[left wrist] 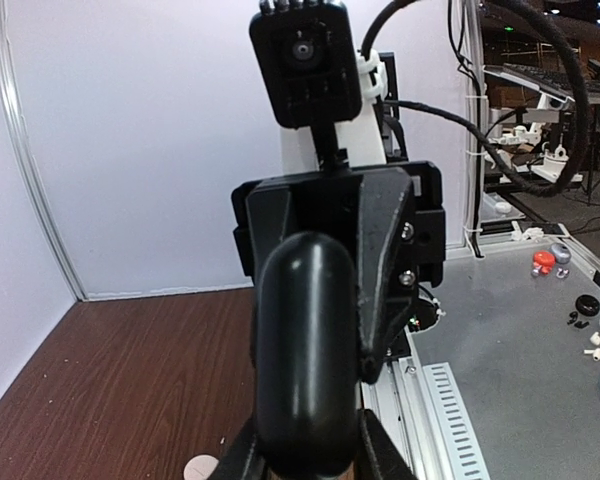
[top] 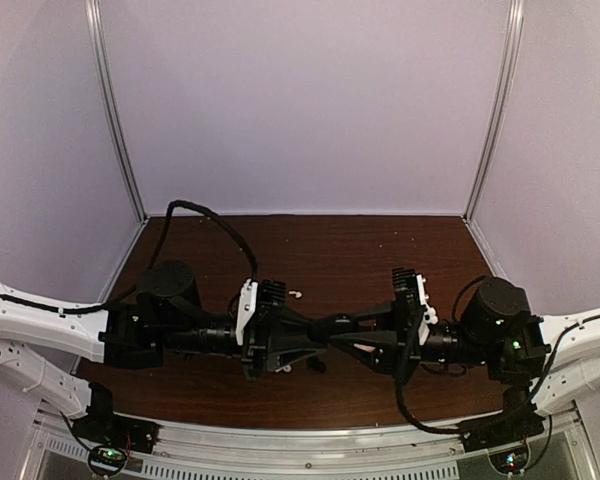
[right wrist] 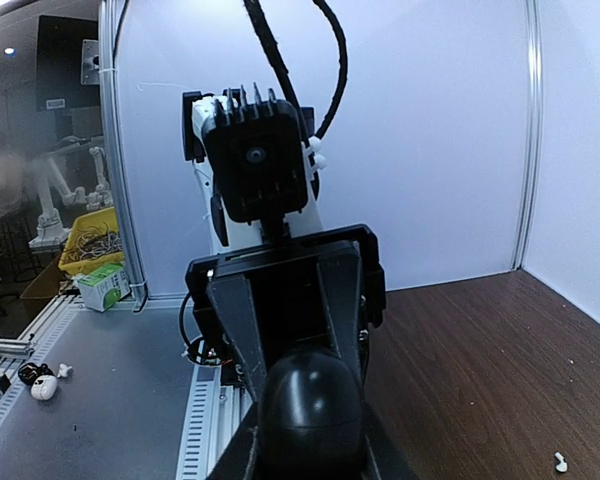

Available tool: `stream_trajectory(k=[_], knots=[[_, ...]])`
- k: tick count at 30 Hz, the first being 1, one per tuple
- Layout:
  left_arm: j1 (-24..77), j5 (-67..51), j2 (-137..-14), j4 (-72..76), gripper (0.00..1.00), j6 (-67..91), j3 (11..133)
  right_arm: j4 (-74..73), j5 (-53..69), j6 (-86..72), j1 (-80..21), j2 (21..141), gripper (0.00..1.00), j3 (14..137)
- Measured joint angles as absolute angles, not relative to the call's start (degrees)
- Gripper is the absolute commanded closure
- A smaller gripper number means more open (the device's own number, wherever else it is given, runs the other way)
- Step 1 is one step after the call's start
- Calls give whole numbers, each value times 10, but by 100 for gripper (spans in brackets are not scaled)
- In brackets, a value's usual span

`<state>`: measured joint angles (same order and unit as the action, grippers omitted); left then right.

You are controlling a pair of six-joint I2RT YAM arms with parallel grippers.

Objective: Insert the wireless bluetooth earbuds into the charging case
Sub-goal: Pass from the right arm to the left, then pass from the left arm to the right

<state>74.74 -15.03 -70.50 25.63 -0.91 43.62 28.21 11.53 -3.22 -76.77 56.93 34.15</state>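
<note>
A glossy black charging case (left wrist: 308, 350) hangs in mid-air between both arms, above the middle of the table. My left gripper (left wrist: 308, 450) is shut on its near end, fingers pressed to both sides. My right gripper (right wrist: 305, 450) is shut on the case (right wrist: 310, 410) from the opposite side; its fingers (left wrist: 385, 270) flank the case in the left wrist view. In the top view the two grippers, left (top: 315, 338) and right (top: 338, 328), meet tip to tip and hold the case between them. One white earbud (top: 295, 294) lies on the table behind the left gripper, also visible as a white earbud (right wrist: 559, 461) on the wood.
The dark wooden table (top: 330, 250) is walled by white panels at the back and sides. A pale round object (left wrist: 200, 467) lies on the wood below the right gripper. Outside the cell, a grey bench (left wrist: 520, 340) carries small loose cases and earbuds.
</note>
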Motion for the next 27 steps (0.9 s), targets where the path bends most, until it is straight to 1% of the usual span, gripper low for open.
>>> stream_trajectory(k=[2, 3, 4, 5, 7, 9, 14, 21, 23, 27], knots=[[747, -153, -705, 254, 81, -5, 436, 282, 116, -32, -768, 569, 93, 342], [747, -156, -705, 253, 84, -3, 436, 282, 116, -32, -768, 569, 84, 342], [747, -157, -705, 252, 87, -2, 436, 282, 117, -32, -768, 569, 72, 342], [747, -157, -705, 252, 89, -1, 436, 282, 117, -32, -768, 569, 63, 342], [747, -158, -705, 252, 93, 4, 436, 282, 116, -33, -768, 569, 50, 342], [747, -158, -705, 252, 94, 10, 436, 279, 115, -32, -768, 565, 42, 341], [747, -157, -704, 243, 97, 22, 436, 262, 108, -34, -767, 537, 26, 339], [733, -183, -704, 213, 100, 43, 436, 187, 103, -32, -767, 522, 23, 350], [726, -196, -704, 205, 100, 49, 436, 154, 110, -28, -767, 526, 25, 362], [719, -217, -706, 187, 100, 58, 437, 99, 134, -17, -767, 554, 36, 397]])
